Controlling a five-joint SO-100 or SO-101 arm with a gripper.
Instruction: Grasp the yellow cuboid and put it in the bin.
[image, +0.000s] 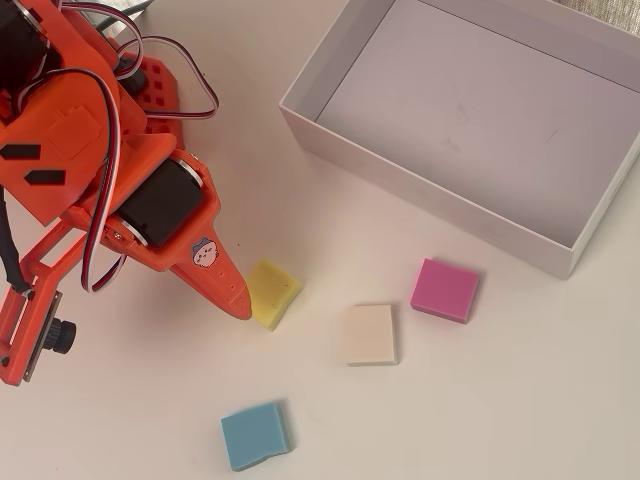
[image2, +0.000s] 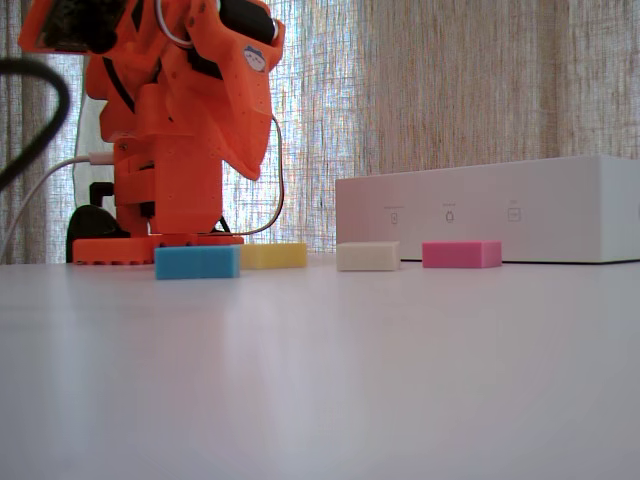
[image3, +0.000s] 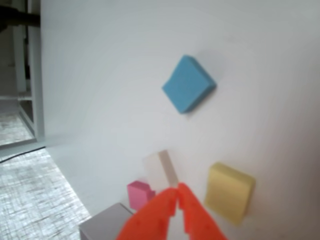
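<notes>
While the gripper (image3: 177, 192) hangs pressed together, the yellow cuboid (image3: 229, 192) lies just beside it, untouched.

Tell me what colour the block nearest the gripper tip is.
Pale yellow. The yellow cuboid beside the gripper shows best in the overhead view.

From the overhead view I see three small flat foam blocks lying apart on the white tabletop (image: 500, 400): a pink square foam block (image: 445, 289), a cream square foam block (image: 368, 334) to its left, and a light blue square foam block (image: 255, 435) lowest in view. A beige woven curtain (image2: 450, 90) hangs behind the table in the fixed view.
</notes>
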